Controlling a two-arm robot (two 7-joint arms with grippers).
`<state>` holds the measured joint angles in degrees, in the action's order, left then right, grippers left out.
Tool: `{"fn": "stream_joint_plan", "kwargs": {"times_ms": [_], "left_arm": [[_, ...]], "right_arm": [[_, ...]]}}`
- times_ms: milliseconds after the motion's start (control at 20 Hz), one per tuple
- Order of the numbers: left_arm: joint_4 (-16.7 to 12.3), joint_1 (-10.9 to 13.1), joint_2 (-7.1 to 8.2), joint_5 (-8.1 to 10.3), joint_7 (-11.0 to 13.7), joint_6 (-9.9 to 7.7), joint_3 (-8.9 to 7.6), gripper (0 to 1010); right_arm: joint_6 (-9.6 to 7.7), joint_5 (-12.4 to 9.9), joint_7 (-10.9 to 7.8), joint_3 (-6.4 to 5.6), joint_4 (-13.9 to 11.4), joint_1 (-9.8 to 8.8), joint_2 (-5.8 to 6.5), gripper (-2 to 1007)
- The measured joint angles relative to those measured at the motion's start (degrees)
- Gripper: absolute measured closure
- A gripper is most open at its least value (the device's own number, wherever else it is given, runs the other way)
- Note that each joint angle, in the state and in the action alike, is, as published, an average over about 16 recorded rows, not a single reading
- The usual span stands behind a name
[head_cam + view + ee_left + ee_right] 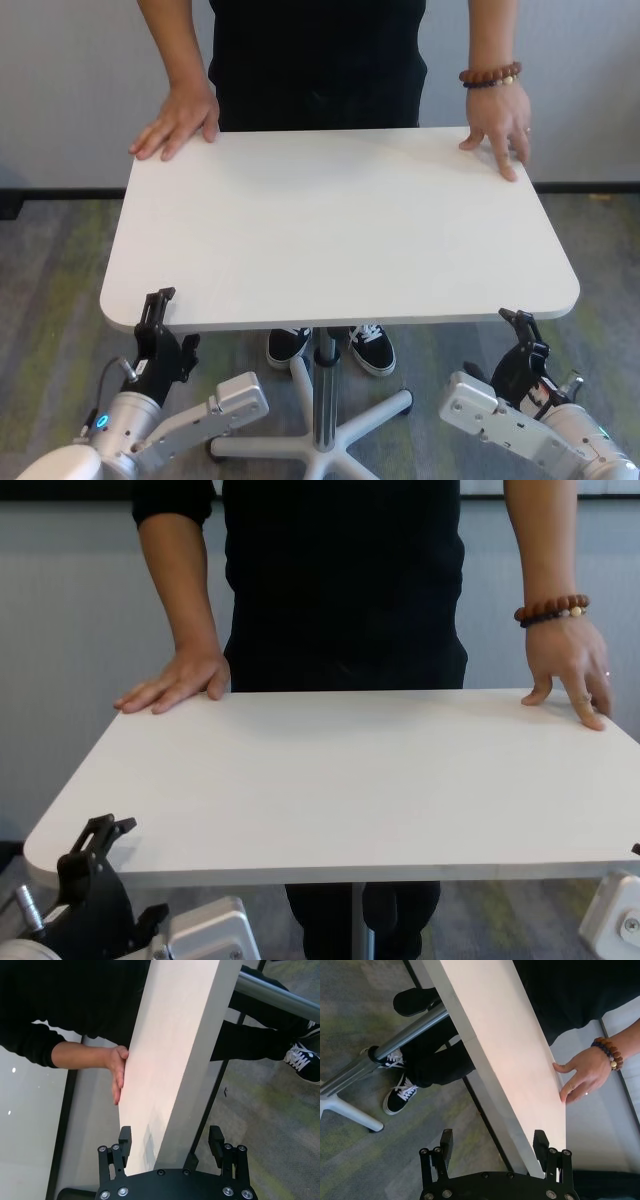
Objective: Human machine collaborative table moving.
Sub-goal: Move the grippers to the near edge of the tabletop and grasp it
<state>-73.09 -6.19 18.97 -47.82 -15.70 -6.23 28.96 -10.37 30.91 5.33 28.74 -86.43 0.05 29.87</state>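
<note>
The white table (340,230) stands on a silver pole (322,400). The human (320,60) in black stands at its far side. One hand (180,120) lies flat on the far left corner. The other hand (500,135), with a beaded bracelet (490,75), lies on the far right corner. My left gripper (155,315) is open and straddles the near edge at the left corner; the left wrist view (170,1140) shows one finger above and one below the tabletop (165,1035). My right gripper (518,322) is open astride the near right edge (493,1142).
The table's white star base (370,415) spreads over grey-green carpet between my arms. The human's black-and-white shoes (370,345) stand under the table near the pole. A grey wall with a dark skirting runs behind the human.
</note>
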Motion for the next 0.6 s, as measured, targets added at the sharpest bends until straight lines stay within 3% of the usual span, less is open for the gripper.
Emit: {"fn": "stream_joint_plan", "kwargs": {"times_ms": [600], "left_arm": [[1.96,-1.23,-1.68,-0.76,1.11,0.87,-1.23,10]], "right_arm": [[1.47,0.89,-0.43,-1.16,0.79,-0.21,-1.20,0]]}}
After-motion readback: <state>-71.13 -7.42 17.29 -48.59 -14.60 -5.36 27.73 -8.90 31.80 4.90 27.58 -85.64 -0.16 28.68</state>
